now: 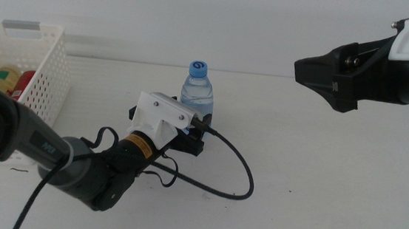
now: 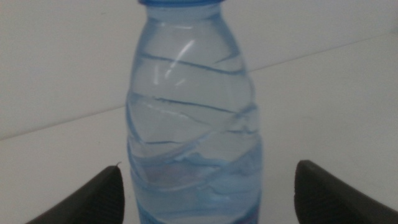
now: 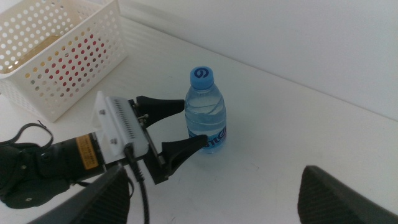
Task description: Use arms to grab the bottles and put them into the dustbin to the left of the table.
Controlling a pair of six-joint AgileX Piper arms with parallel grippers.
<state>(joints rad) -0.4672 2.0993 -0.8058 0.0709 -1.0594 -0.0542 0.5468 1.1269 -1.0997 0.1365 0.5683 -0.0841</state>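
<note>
Bottle (image 1: pixel 197 93), clear with a blue cap, stands upright near the middle of the white surface (image 1: pixel 318 176), long axis vertical, cap up. Its base is hidden in the middle view behind the left gripper (image 1: pixel 197 134), and the left wrist view cuts off its cap and foot. That gripper's jaws are spread, one on each side of the bottle's lower body, apart from it. At 9 o'clock, the white perforated basket (image 1: pixel 41 70) is cut by the picture's edge; a yellow bottle (image 1: pixel 3 80) and a red can (image 1: pixel 23 84) show only partly inside. Behind the surface rises a plain white wall (image 1: pixel 198 17). At 2 o'clock the right gripper (image 1: pixel 327 73) hangs above the surface, jaws spread wide, holding nothing.
</note>
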